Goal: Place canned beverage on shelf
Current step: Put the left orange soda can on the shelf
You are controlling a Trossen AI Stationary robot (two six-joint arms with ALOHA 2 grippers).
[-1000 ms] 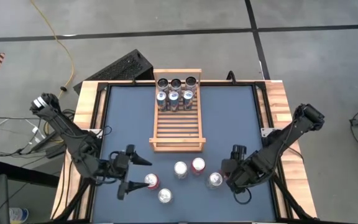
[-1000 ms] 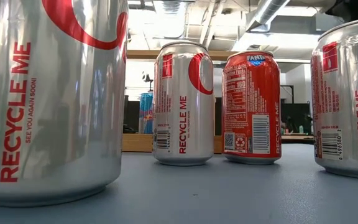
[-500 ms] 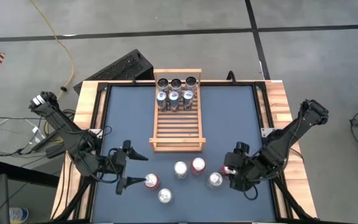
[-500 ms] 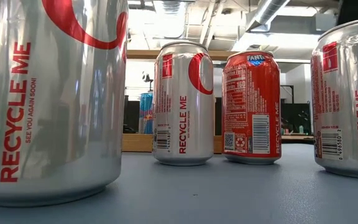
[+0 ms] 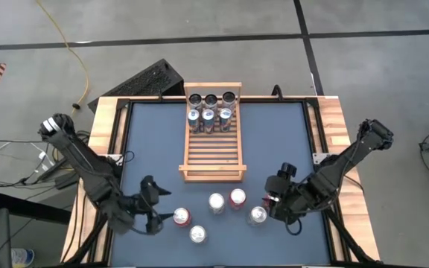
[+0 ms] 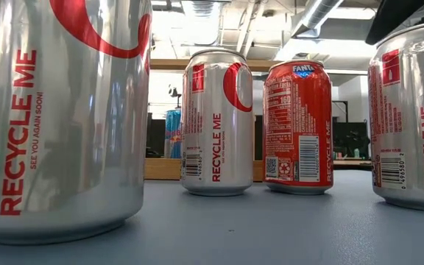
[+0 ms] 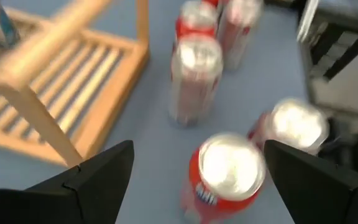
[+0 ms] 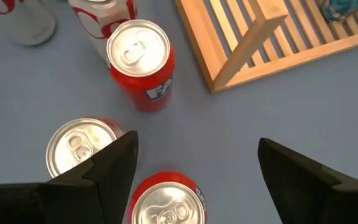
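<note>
The shelf [image 5: 212, 145] is a light-wood slatted rack at the table's middle, with several cans standing at its far end [image 5: 210, 112]. Several loose cans stand on the blue table near its front. My left gripper [image 5: 162, 208] hangs open just left of a red can [image 5: 182, 217]; in the left wrist view the fingers [image 7: 199, 149] stand either side of this can [image 7: 225, 171] without touching it. My right gripper [image 5: 272, 202] is open above a red can [image 8: 166, 205], beside a silver can [image 5: 257, 215].
A silver can [image 5: 216, 202] and a red Fanta can [image 5: 237, 197] stand just before the shelf's near rail [image 5: 212, 176]. Another silver can [image 5: 198, 234] stands nearest the front edge. A dark part of my right arm [image 6: 403, 15] shows above the right-hand can in the low view.
My left gripper has sunk toward the table and tipped more steeply down, pointing at the red can on its right. My right gripper has turned at the wrist and risen a little. All cans have kept their places.
</note>
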